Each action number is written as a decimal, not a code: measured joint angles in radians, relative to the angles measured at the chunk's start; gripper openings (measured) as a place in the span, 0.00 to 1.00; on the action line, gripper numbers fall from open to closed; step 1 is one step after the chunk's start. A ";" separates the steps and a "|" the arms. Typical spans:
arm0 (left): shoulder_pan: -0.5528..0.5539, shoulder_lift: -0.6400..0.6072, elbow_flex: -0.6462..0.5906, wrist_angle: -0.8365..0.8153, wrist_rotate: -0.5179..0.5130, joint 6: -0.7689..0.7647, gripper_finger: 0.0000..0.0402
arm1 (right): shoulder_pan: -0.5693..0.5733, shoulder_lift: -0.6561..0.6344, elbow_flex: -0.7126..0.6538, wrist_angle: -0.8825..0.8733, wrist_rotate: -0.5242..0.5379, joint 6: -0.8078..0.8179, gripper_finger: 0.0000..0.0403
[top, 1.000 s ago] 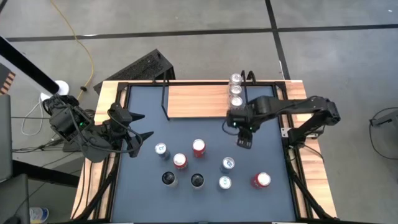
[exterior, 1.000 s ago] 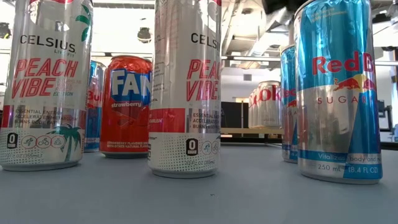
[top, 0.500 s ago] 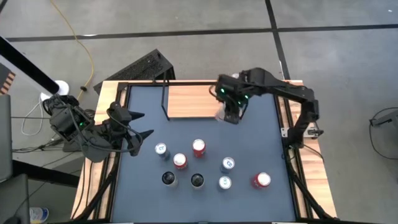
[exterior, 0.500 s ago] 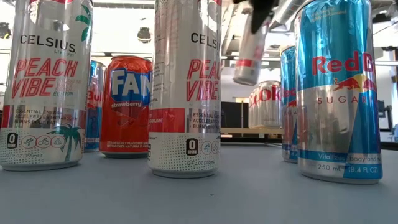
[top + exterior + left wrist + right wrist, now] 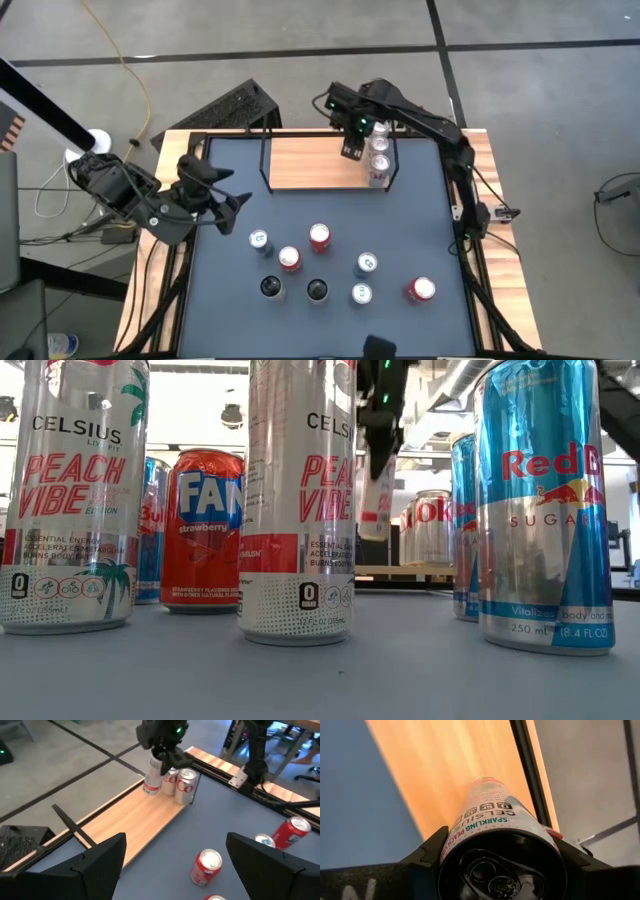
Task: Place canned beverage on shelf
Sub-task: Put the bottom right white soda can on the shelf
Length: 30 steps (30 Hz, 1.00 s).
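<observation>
Left wrist view: right gripper (image 5: 161, 757) is clamped on a Celsius can (image 5: 152, 776) dangling below it, shelf (image 5: 131, 822) underneath; left gripper (image 5: 226, 190) idles wide open.

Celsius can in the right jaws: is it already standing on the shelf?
No, the left wrist view shows the Celsius can hanging tilted in the right gripper above the shelf, its base clear of the board.

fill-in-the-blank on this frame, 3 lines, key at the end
1. The right gripper holds a ____ can above the shelf.
2. Already standing on the shelf: ____ cans, at its right end.
3. The left gripper is ____ and holds nothing.

Missing words: Celsius; three; open
</observation>
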 joint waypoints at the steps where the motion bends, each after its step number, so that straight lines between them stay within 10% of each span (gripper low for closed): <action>1: 0.007 0.000 0.000 0.000 0.001 0.000 0.83 | -0.014 0.018 0.006 0.001 -0.001 -0.009 0.56; 30: 0.164 0.000 0.000 0.000 0.005 0.062 0.83 | -0.092 0.063 0.019 0.048 -0.141 0.362 0.56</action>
